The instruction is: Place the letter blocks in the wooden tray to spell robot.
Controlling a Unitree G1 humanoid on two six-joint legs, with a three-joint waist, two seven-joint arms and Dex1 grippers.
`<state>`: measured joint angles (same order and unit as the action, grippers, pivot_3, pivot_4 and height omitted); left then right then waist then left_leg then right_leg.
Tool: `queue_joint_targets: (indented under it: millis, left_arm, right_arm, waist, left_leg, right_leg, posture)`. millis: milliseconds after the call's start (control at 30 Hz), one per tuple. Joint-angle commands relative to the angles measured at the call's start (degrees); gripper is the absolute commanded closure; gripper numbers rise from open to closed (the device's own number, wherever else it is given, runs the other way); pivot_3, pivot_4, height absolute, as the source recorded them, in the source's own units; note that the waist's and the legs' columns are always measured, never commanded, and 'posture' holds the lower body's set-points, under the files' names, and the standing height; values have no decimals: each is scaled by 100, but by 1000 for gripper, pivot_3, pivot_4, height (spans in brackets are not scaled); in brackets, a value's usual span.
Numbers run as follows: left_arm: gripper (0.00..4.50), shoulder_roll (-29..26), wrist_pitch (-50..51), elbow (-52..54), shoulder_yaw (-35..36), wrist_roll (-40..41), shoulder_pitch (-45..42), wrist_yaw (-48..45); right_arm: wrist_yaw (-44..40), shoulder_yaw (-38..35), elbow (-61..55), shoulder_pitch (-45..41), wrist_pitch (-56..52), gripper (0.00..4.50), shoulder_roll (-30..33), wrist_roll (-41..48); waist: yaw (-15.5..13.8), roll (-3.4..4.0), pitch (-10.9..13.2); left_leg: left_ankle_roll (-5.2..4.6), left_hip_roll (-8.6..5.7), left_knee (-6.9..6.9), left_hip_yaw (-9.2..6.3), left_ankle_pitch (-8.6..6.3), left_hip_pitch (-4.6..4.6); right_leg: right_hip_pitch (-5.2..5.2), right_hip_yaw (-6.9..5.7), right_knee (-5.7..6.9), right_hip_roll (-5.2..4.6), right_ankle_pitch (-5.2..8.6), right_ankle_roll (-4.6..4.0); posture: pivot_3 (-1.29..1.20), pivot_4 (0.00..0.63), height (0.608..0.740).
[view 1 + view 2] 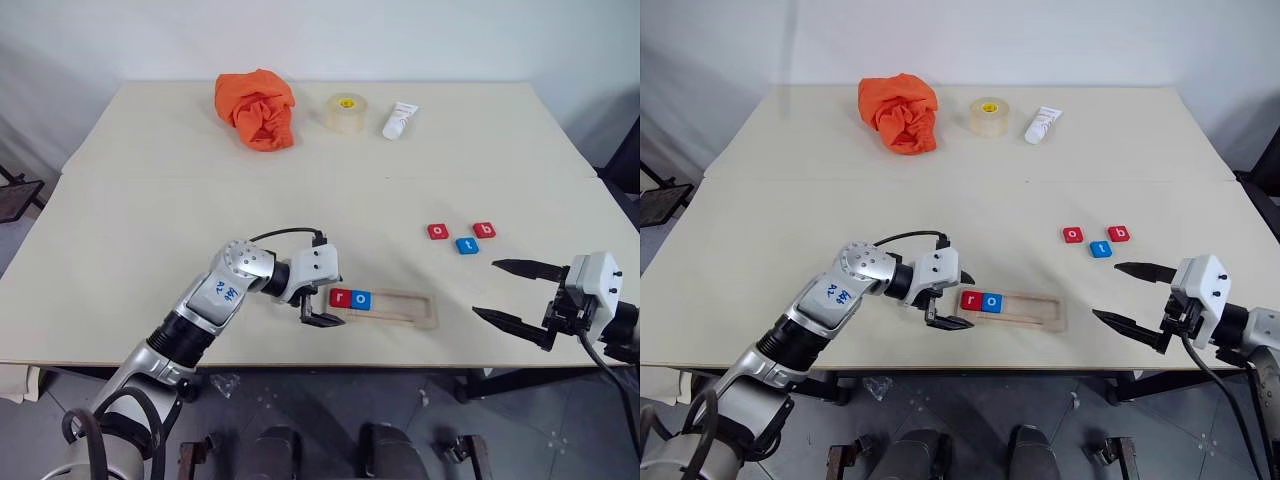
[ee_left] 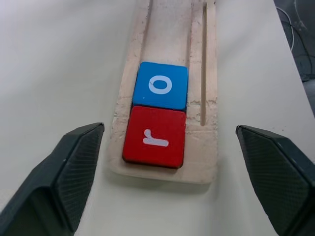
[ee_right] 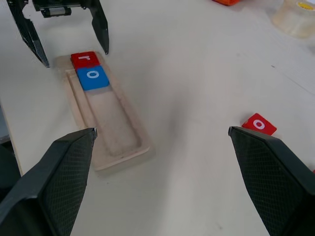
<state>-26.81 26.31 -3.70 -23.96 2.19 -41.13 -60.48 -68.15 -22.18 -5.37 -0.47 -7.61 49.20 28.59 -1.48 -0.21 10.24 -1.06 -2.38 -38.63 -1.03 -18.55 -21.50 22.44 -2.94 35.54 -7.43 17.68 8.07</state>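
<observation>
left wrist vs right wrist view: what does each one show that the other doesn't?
Left wrist view alone: nothing extra; it is a close look at the tray's end between the open left claw.

Right wrist view alone: a loose red square o tile on the table, the clear round tape roll, and the open right claw.

Both: the long pale wooden tray holding the red r tile and the blue o tile, side by side and touching.

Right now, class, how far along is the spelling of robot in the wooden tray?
Done: the red r and blue o sit at the left end of the tray. In hand: nothing; the left pincer and right pincer are open. Left: the red b, red o and blue t on the table.
</observation>
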Motion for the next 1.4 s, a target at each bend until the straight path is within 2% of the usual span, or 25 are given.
queue_joint_targets:
  millis: [33, 233, 367, 500, 633, 867, 1000, 1167, 1400]
  left_arm:
    - [33, -53, -142, 246, 380, 164, 30, 78]
    - [33, -416, -513, 47, 1281, 736, 111, -203]
    - [33, -468, -1793, -543, 2014, 1168, 313, -466]
    - [33, -557, -2542, -810, 2359, 1366, 774, -711]
    - [33, -379, -3269, -1115, 2675, 1857, 1306, -1195]
    - [33, -224, -4491, -2193, 2615, 1600, 1328, -1412]
    - [33, -67, -4781, -2658, 2744, 1880, 1106, -1701]
    - [33, 16, -4692, -2845, 2827, 2244, 939, -2202]
    - [33, -124, -4357, -2941, 2715, 2232, 937, -2794]
  right_arm:
    - [9, -16, 16, -106, 51, 0, 18, 45]
    - [198, -47, 304, -232, -52, 0, -1, 32]
    - [639, -18, 509, -352, -211, 0, -148, -30]
    - [1258, 125, 831, -538, -316, 0, -265, -396]
    - [1777, -55, 917, -667, -583, 0, -407, -374]
    - [2291, -252, 462, -390, -1119, 0, -376, -348]
    - [2448, -421, -47, -142, -1422, 0, -410, -205]
    - [2651, -547, -392, 17, -1798, 0, -432, -90]
    - [2808, -559, -525, -38, -1981, 0, -462, -25]
  waist:
    - [0, 0, 0]
    - [14, 0, 0]
    - [11, 1, -1]
    - [14, 2, -1]
    - [15, 2, -1]
    - [6, 3, -2]
    - [1, 2, -1]
    - [11, 3, -2]
    - [18, 3, -2]
  left_leg:
    - [0, 0, -2, 0, 0, 0]
    - [1, 4, -4, -2, 0, 0]
    - [1, 3, -9, -2, 0, 2]
    - [1, 0, -10, -1, 0, 2]
    - [1, 2, -9, -1, 0, 2]
    - [-4, -2, -20, -2, -3, -1]
    - [-4, 0, -20, 0, -4, -1]
    - [-7, 0, -22, 1, -5, -2]
    - [-8, 2, -22, 2, -6, -2]
  right_leg:
    - [0, 0, 0, 0, 0, 0]
    - [2, -1, 0, 0, 0, 0]
    - [2, -3, -1, -3, 0, 0]
    - [3, -4, 0, -7, 0, 0]
    - [4, -4, 1, -8, 0, 0]
    - [2, -5, 1, -11, 0, 0]
    - [3, -5, 4, -9, 0, 0]
    - [3, -5, 6, -8, 0, 0]
    - [4, -4, 7, -5, 0, 0]
  posture:
    - [0, 150, 740]
    - [0, 150, 740]
    - [0, 150, 740]
    - [0, 150, 740]
    - [0, 150, 740]
    - [0, 150, 740]
    - [0, 150, 740]
    - [0, 150, 740]
    - [0, 150, 740]
